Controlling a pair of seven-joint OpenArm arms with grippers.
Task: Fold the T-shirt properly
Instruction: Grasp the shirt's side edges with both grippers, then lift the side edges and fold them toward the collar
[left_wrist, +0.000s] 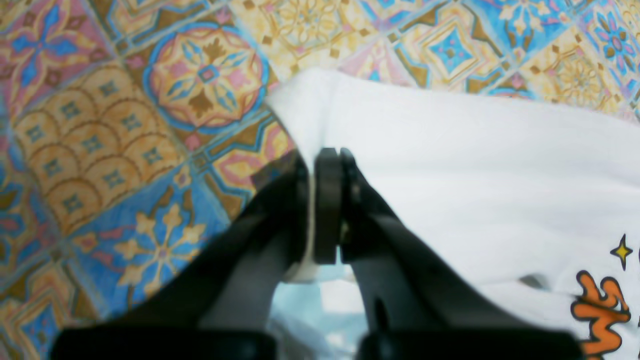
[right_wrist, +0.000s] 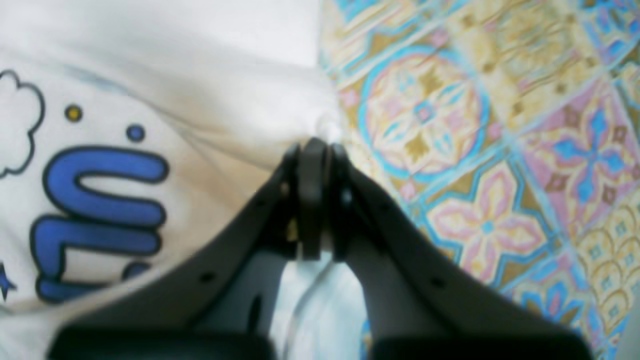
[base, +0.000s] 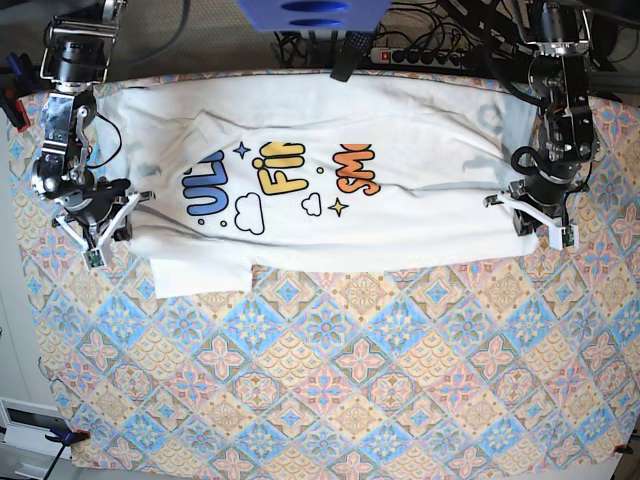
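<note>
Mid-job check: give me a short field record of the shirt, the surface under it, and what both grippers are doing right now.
garment: large white short-sleeved printed T-shirt, spread sideways, partly folded
surface: patterned blue, yellow and pink tile-print tablecloth
left gripper: shut on the T-shirt's edge, at the base view's right end
right gripper: shut on the T-shirt's edge, at the base view's left end
print: blue, yellow and orange letters facing up
fold status: not finished

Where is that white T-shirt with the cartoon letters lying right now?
In the base view the T-shirt lies spread sideways across the far half of the patterned tablecloth, with the right gripper at one end and the left gripper at the other.
</note>
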